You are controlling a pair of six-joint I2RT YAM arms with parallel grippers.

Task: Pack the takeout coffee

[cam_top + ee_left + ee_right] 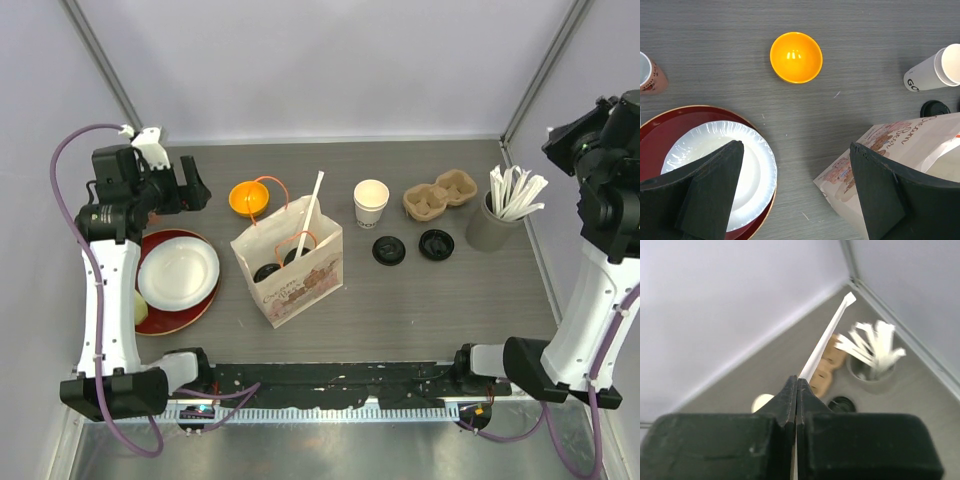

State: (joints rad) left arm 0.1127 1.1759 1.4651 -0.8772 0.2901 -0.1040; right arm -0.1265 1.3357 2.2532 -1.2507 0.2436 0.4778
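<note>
Starting at the left of the overhead view with the left gripper (196, 186): spread wide, holding nothing, hanging over the table (420, 310) just beside an orange bowl (250, 197). Below it, seeing a white plate (178, 270) stacked on a red plate (652, 132). From the left wrist view, catching a pinkish cup (649, 75) at the far left edge.

Moving to the middle: finding the takeout coffee (267, 271), two cups with black lids, already side by side inside the paper bag (300, 285), with a straw (313, 205) poking up out of the opening. Just right of the bag, noting an open white cup (371, 203) with no lid. Then two loose black lids (389, 250) lying flat, a cardboard cup carrier (440, 195) behind them, and a grey holder (482, 232) full of straws.

Ending at the upper right with the right gripper (797, 385): pinched fully shut on a white wrapped straw (826, 337), high above the table and well apart from the bag.

Judging the risks: gripped near one end only, so likely to swing or slip out on the way across. Could jab the bag's thin wall or rim instead of dropping into the opening, tipping the bag and the cups inside. Could also snag on the straw already standing there. Worth lining up over the mouth of the bag before letting go.
</note>
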